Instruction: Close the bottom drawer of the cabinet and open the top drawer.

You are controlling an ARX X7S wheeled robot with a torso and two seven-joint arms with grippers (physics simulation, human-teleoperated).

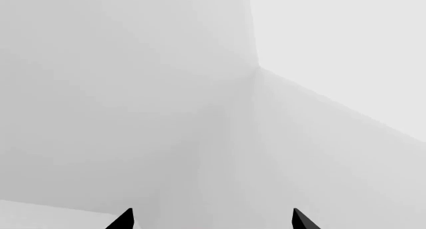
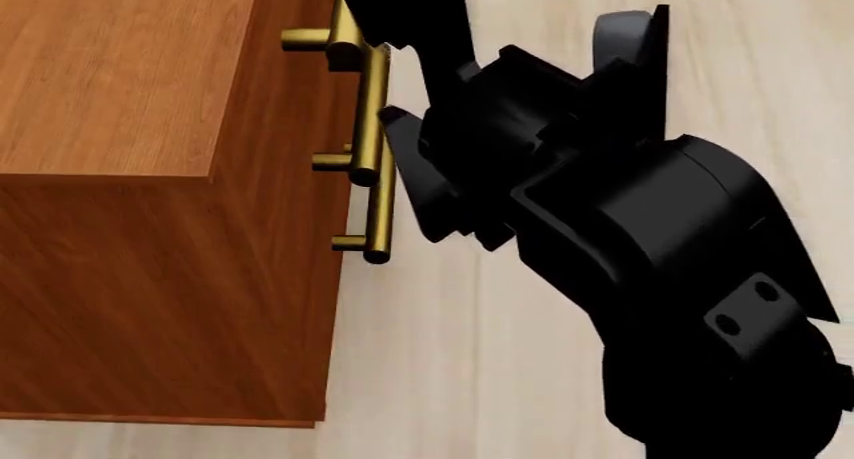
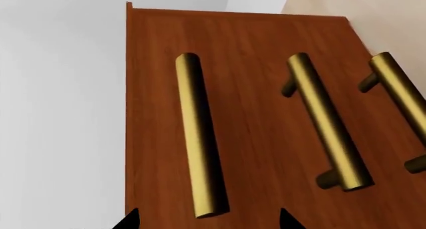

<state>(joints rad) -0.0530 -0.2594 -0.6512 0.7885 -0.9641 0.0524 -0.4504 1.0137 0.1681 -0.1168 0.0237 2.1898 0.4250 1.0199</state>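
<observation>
one cabinet (image 2: 134, 279) here, the big reddish-brown box on the left of the head view, front face turned right toward my right arm (image 2: 641, 239). i can't make out seams between the drawer fronts, so i'm counting drawers by their handles: three brass bars, so three drawers.

the bottom drawer (image 3: 416, 199) looks flush with the rest of the front in the right wrist view, nothing sticking out, so i'd say the closing half is done. that leaves the top drawer (image 3: 153, 114), which sits right under the cabinet's top edge and looks shut.

so the step in hand is lining up on the top handle (image 3: 196, 139). the right gripper (image 3: 207, 220) has its jaws spread with that bar's end sitting between the tips, not clamped on anything yet. next move as i see it: ease in, close on the bar, pull straight out from the face, and keep off the middle handle (image 3: 326, 119) just beside it.

two grippers total. the left gripper (image 1: 213, 221) is also spread and empty, pointed at blank grey wall.
</observation>
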